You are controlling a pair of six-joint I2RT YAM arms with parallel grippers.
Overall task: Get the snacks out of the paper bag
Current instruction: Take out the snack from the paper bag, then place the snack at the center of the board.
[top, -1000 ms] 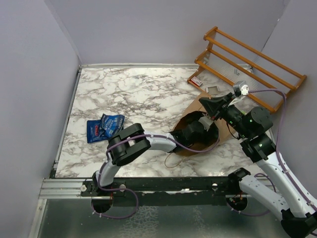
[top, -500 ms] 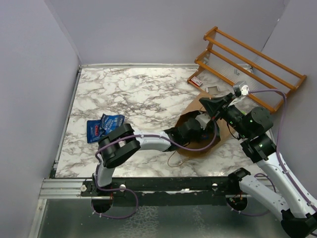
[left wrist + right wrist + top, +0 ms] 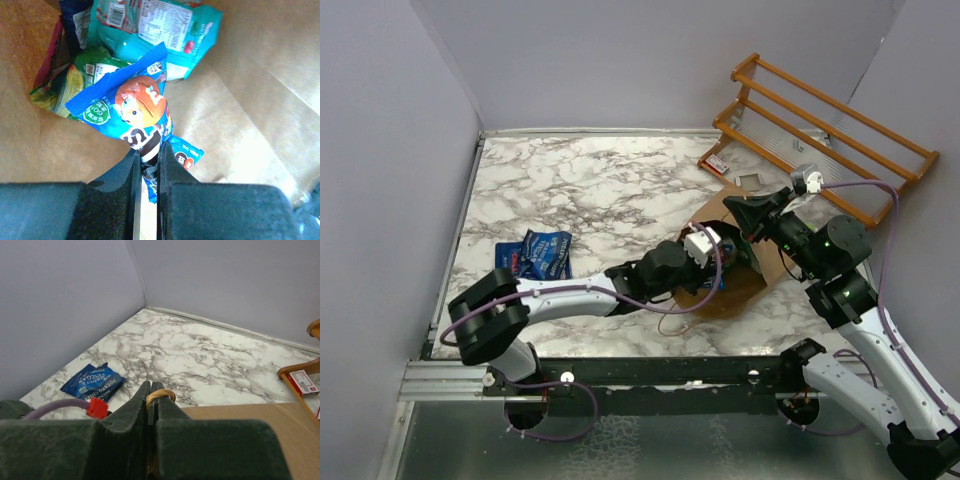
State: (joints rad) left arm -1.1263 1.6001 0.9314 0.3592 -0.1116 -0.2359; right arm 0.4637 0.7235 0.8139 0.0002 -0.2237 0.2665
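Where marble table (image 3: 600, 190) meets lilac walls (image 3: 620, 60) | left hand (image 3: 148, 152) grips blue packet (image 3: 132, 107) | right hand (image 3: 151, 387) grips bag handle (image 3: 161, 393)

The right gripper (image 3: 151, 390) pinches its dark fingers together on the tan twisted-paper handle (image 3: 162, 395) of the paper bag (image 3: 240, 412), whose flat brown side fills the lower right. Beyond it stretches the marble table (image 3: 190, 360), where a blue chip packet (image 3: 94, 382) lies well apart to the left, near the lavender wall (image 3: 60, 305). A purple cable (image 3: 55, 407) ends in a red connector (image 3: 97, 407) just beside the fingers. At the far right edge is a corner of the wooden rack (image 3: 315, 330), with a small red-and-white packet (image 3: 304, 382) at its foot.
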